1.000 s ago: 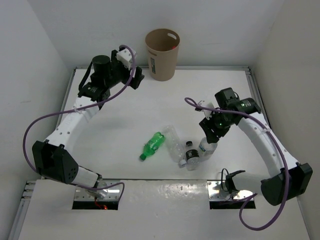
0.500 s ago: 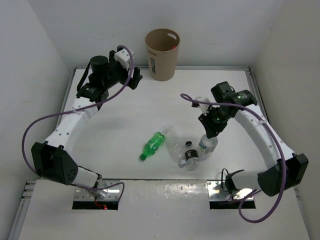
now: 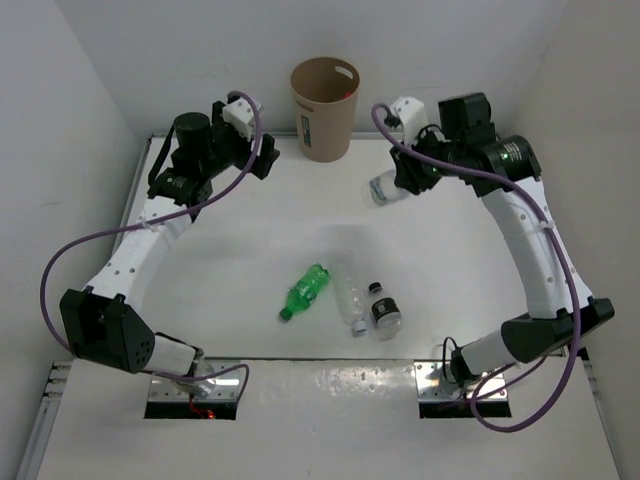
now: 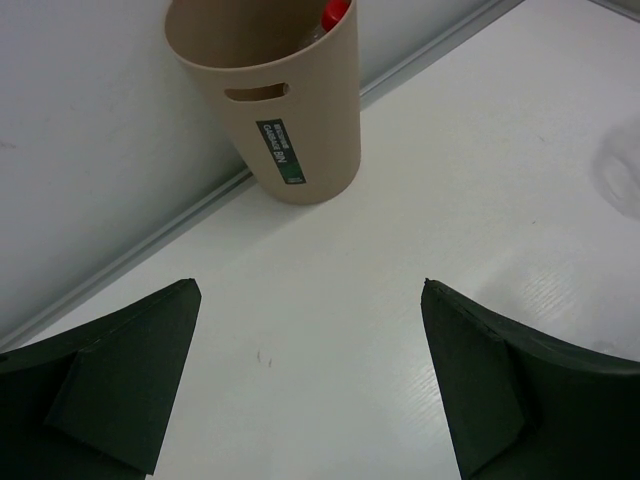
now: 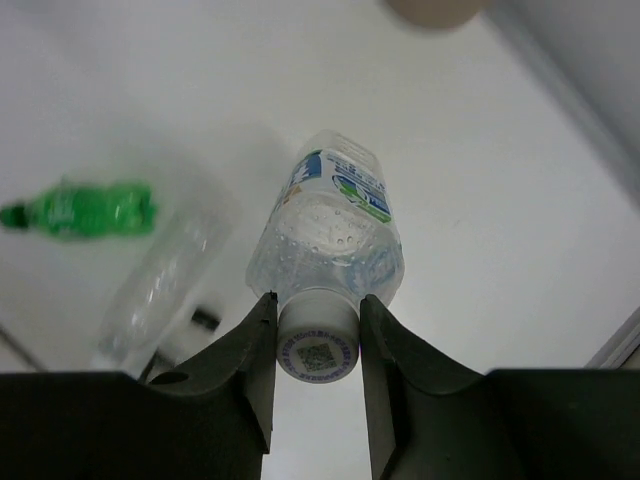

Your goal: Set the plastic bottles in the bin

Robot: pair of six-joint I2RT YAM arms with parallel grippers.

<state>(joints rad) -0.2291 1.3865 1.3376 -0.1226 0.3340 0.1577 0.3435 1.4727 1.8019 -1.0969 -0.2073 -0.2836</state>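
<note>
Right wrist view: blue-labelled bottle (image 5: 330,225) pinched at its white cap by the right gripper (image 5: 318,322).
Seen from above, that bottle is held over the table (image 3: 250,250) toward one o'clock, with the bin (image 3: 325,125) at twelve and what may be a red cap (image 4: 335,12) inside it. Near six lie the green bottle (image 3: 305,291), clear bottle (image 3: 350,298) and black-capped bottle (image 3: 384,312). At eleven hovers the left gripper (image 4: 308,290), jaws spread.

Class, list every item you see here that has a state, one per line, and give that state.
bin, upright, a red cap showing inside.
blue-labelled bottle, held aloft by its cap.
green bottle, lying on its side.
clear bottle, lying on its side.
black-capped bottle, lying down.
left pincer, open, empty.
right pincer, shut on the blue-labelled bottle.
</note>
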